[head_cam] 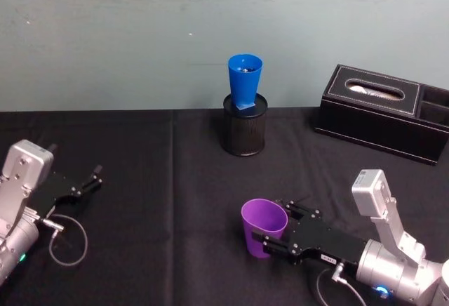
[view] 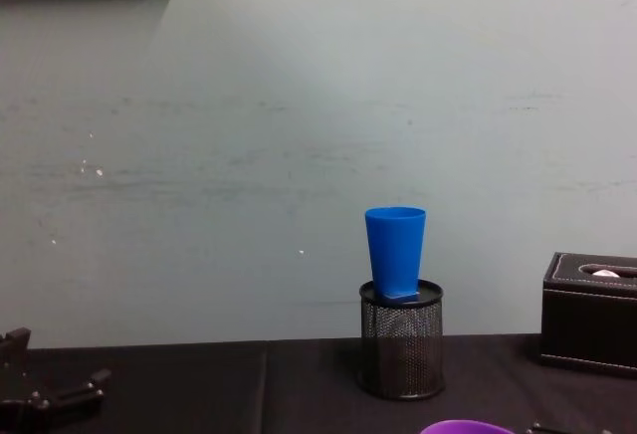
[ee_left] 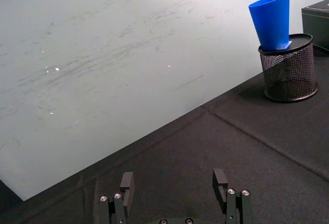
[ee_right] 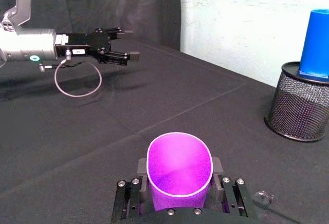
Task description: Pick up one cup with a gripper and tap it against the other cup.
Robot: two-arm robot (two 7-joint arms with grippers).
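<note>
A black cloth-covered table (head_cam: 175, 201) was noted against a scuffed pale wall (head_cam: 140, 32), with a black mesh pen holder (head_cam: 245, 134) near the back edge. The smooth, tapered blue cup (head_cam: 244, 80) was seated upright on the holder's closed end. The purple cup (head_cam: 263, 227), plain and slightly wider, was clamped between the right gripper's (ee_right: 180, 183) fingers well in front of the holder; the left gripper (head_cam: 90, 180) was held wide apart, far left of it.

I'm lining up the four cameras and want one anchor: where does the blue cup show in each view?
Head view: blue cup top centre, standing on the black mesh pen holder.
Left wrist view: upper right.
Right wrist view: right edge.
Chest view: right of centre.
Shared landmark: the mesh holder under it.
</note>
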